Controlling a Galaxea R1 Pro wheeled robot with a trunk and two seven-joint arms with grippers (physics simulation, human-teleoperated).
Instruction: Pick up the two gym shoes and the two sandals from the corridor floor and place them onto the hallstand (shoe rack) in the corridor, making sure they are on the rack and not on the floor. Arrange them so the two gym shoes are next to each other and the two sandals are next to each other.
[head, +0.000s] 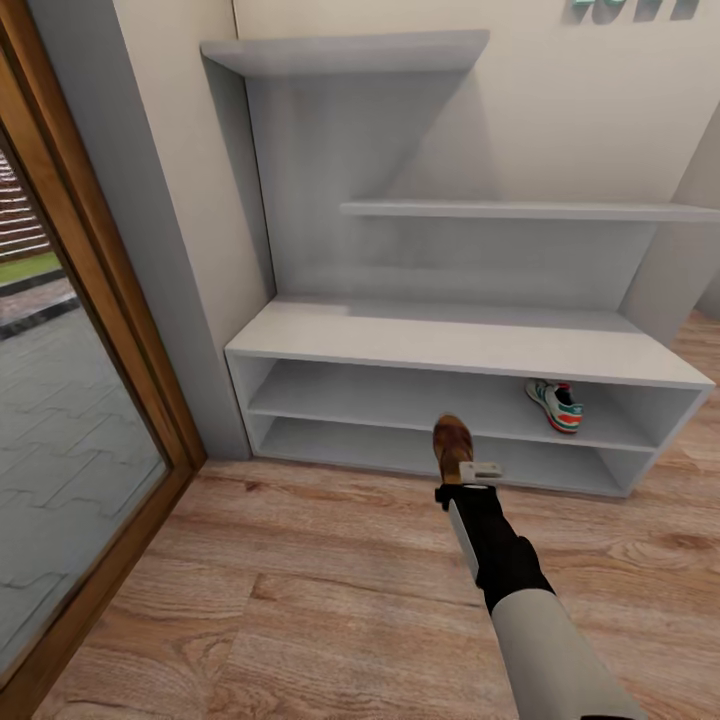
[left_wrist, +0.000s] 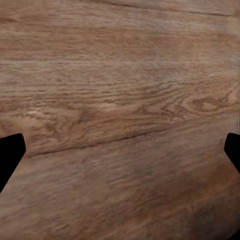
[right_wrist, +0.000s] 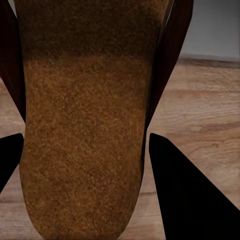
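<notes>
Meanwhile right gripper (head: 462, 478) clamped on brown sandal (head: 452, 445), held just in front of hallstand (head: 470, 345), at level of its lower shelves, above corridor floor (head: 300, 600). One gym shoe (head: 555, 404) lay on hallstand's middle shelf, near slanted end. Left gripper (left_wrist: 120, 155) spread wide over bare planks.

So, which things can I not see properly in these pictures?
- Gym shoe, head view: its toe end is hidden under the hallstand top.
- Sandal, right wrist view: cut off by picture edges.
- Left pincer, left wrist view: fingers mostly beyond both edges.
</notes>
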